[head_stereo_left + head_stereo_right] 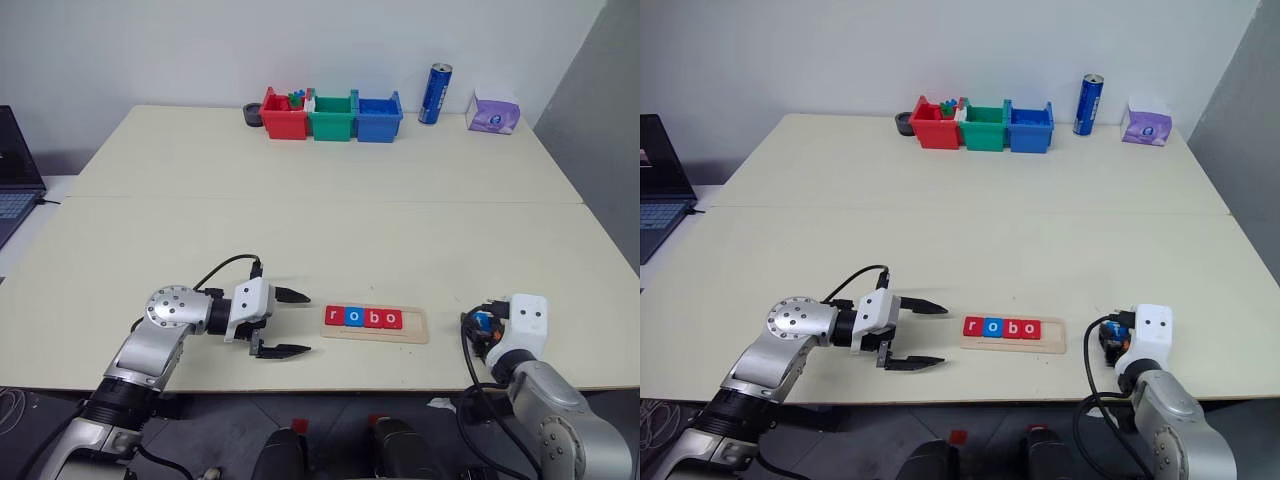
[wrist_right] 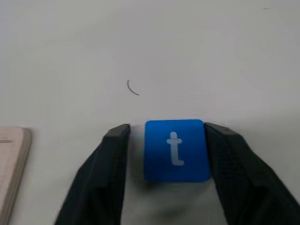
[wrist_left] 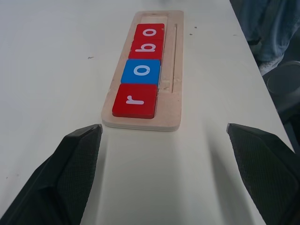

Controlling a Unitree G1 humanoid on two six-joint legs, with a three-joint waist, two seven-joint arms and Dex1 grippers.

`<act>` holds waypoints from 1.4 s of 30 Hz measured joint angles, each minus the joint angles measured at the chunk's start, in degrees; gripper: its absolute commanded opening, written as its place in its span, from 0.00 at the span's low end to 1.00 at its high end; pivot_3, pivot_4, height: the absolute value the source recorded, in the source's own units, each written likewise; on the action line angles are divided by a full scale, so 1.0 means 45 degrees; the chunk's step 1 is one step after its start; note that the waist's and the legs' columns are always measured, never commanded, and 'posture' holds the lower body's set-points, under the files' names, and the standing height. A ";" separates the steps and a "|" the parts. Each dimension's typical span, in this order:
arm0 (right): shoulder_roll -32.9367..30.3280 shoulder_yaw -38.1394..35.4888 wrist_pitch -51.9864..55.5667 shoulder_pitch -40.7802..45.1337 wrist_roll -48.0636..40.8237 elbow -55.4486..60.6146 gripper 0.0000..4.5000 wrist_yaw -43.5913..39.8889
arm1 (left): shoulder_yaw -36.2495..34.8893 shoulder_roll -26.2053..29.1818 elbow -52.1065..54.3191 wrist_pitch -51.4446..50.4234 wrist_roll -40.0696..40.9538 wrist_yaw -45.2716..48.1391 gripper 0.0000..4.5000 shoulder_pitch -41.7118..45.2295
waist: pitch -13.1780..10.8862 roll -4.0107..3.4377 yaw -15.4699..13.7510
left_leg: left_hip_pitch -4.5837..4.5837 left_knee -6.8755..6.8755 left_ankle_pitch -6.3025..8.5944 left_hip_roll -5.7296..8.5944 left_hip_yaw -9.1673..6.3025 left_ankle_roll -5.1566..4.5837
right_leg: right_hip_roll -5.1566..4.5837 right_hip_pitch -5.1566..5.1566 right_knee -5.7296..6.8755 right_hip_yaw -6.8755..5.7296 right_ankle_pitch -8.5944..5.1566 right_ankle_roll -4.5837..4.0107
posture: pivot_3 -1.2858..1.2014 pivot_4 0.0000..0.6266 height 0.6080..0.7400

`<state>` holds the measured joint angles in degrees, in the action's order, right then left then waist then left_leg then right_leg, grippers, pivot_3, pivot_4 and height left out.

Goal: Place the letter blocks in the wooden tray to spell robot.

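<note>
The wooden tray (image 1: 414,328) lies near the table's front edge. It holds a row of letter blocks: red r (image 1: 334,316), blue o (image 1: 353,317), red b (image 1: 372,318) and red o (image 1: 391,319). Its right end slot is bare. My left gripper (image 1: 306,322) stands wide open just left of the tray, pointing at it, with nothing between its fingers. My right gripper (image 2: 169,129) is to the right of the tray, low over the table. The blue t block (image 2: 176,150) sits between its fingers, with a thin gap at one finger.
Red (image 1: 284,115), green (image 1: 332,117) and blue (image 1: 379,118) bins stand at the table's far edge. A blue can (image 1: 436,94) and a purple tissue pack (image 1: 493,113) are to their right. A laptop (image 1: 14,170) sits off the left side.
</note>
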<state>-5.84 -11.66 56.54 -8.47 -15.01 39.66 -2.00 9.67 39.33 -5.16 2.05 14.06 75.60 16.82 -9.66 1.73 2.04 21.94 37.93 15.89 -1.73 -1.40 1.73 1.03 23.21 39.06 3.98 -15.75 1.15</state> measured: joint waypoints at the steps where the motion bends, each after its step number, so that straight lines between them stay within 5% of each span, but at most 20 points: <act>1: 0.0017 0.0059 -0.0067 0.0062 0.0033 -0.0006 0.85 0.0022 | 0.0000 -0.0015 0.0004 0.0016 -0.0004 -0.0006 1.00 -0.0038 | 0.0000 -0.0001 0.0002 | -0.0002 0.0000 0.0000 0.0000 0.0000 0.0000 | 0.0000 0.0000 0.0001 0.0001 0.0002 0.0002 | 0.52 0.24 1.00; 3: -0.0057 0.0126 -0.0043 0.0232 0.0062 -0.0018 0.99 0.0022 | 0.0000 -0.0030 0.0003 0.0086 -0.0024 -0.0016 1.00 -0.0133 | -0.0007 -0.0011 -0.0001 | 0.0003 0.0002 0.0000 0.0003 0.0000 0.0000 | 0.0000 0.0002 0.0001 0.0000 0.0003 0.0003 | 0.52 0.24 1.00; 9: -0.2516 -0.0452 0.0530 0.1742 -0.0432 0.0323 0.99 -0.1130 | 0.0000 -0.0042 -0.0008 0.0238 -0.0085 -0.0030 1.00 -0.0172 | -0.0022 -0.0033 -0.0025 | 0.0019 -0.0001 0.0001 0.0027 0.0000 -0.0001 | -0.0011 0.0013 -0.0019 -0.0001 0.0004 0.0014 | 0.52 0.24 1.00; 15: -0.7222 -0.1207 0.0211 0.1743 -0.2445 -0.0686 0.99 -0.6165 | 0.0007 -0.0136 -0.0328 0.0276 -0.0201 -0.0014 1.00 -0.0072 | -0.0032 -0.0025 -0.0045 | 0.0035 -0.0007 0.0003 0.0031 -0.0007 -0.0005 | -0.0001 0.0010 -0.0025 -0.0014 -0.0005 0.0013 | 0.52 0.24 1.00; 20: -1.0607 0.0524 -0.2830 0.0604 -0.1993 -0.2093 0.99 -1.0225 | 0.0024 -0.0214 -0.0343 0.0295 -0.0269 0.0014 1.00 -0.0052 | -0.0054 -0.0025 -0.0031 | 0.0025 0.0001 0.0003 0.0031 0.0003 -0.0006 | 0.0009 0.0007 -0.0023 -0.0025 -0.0006 0.0013 | 0.52 0.24 1.00; 34: -1.1255 0.2852 -0.6751 0.2695 0.0101 -0.6719 0.99 -1.2755 | 0.0025 -0.0173 -0.0271 0.0285 -0.0276 0.0030 1.00 -0.0108 | -0.0061 -0.0021 -0.0053 | 0.0020 0.0010 0.0003 0.0021 0.0018 -0.0005 | -0.0002 0.0004 -0.0017 -0.0018 0.0003 0.0023 | 0.52 0.24 1.00; 42: -1.1288 0.3109 -0.6947 0.3301 0.0236 -0.7488 0.39 -1.3408 | 0.0025 -0.0125 0.0157 0.0143 -0.0263 -0.0001 1.00 -0.0167 | -0.0060 -0.0021 -0.0053 | 0.0018 0.0010 0.0003 0.0020 0.0016 -0.0005 | -0.0002 0.0002 -0.0016 -0.0022 0.0003 0.0023 | 0.52 0.24 1.00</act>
<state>-56.64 2.33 25.28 6.39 -13.95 5.96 -62.33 9.78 38.76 -4.45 2.69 12.88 75.60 16.07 -9.93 1.63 1.80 22.02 37.97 15.90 -1.64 -1.33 1.71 1.02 23.22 38.98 3.88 -15.74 1.26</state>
